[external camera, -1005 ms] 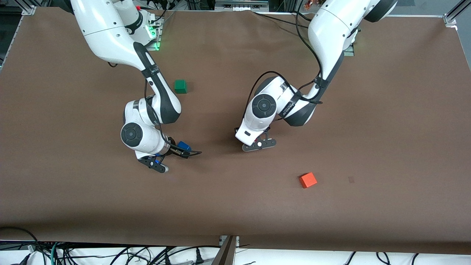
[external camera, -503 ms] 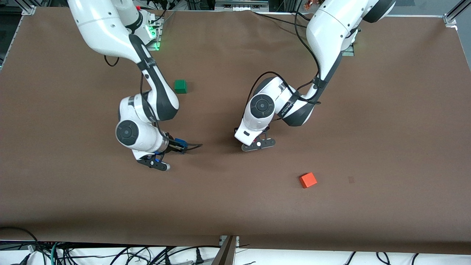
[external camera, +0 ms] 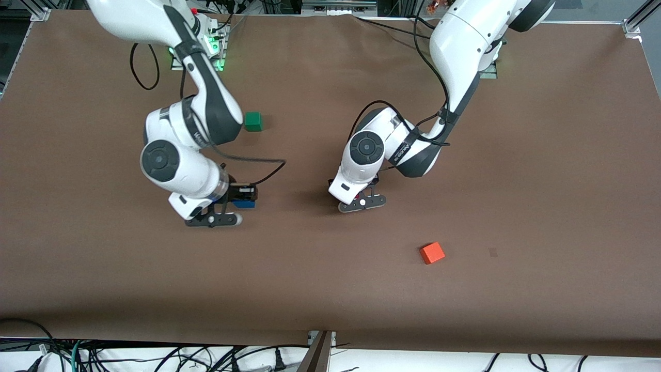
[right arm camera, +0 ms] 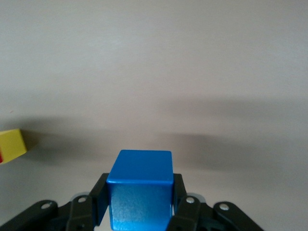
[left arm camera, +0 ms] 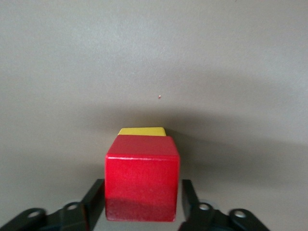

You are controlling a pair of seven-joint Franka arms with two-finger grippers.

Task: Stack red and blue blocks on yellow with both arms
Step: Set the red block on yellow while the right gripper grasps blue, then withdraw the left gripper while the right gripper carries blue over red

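- Brown table (external camera: pixel 542 170) fills the scene, with two white robot arms reaching over it.
- Right gripper (right arm camera: pixel 139 214) pinches the small bright blue cube (right arm camera: pixel 140 189) and holds it above the table, toward the right arm's end.
- Left gripper (left arm camera: pixel 142 211) has its fingers beside the deep red cube (left arm camera: pixel 142 185); whether they press it I cannot tell.
- That red cube sits over the small bright yellow cube (left arm camera: pixel 142 131), mid-table.
- Small green cube (external camera: pixel 253 121) lies near the right arm.
- Orange-red cube (external camera: pixel 431 253) lies nearer the front camera.

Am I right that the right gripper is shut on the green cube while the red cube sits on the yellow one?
No. The right gripper is shut on the blue cube, as the right wrist view shows. The red cube does sit on the yellow cube.
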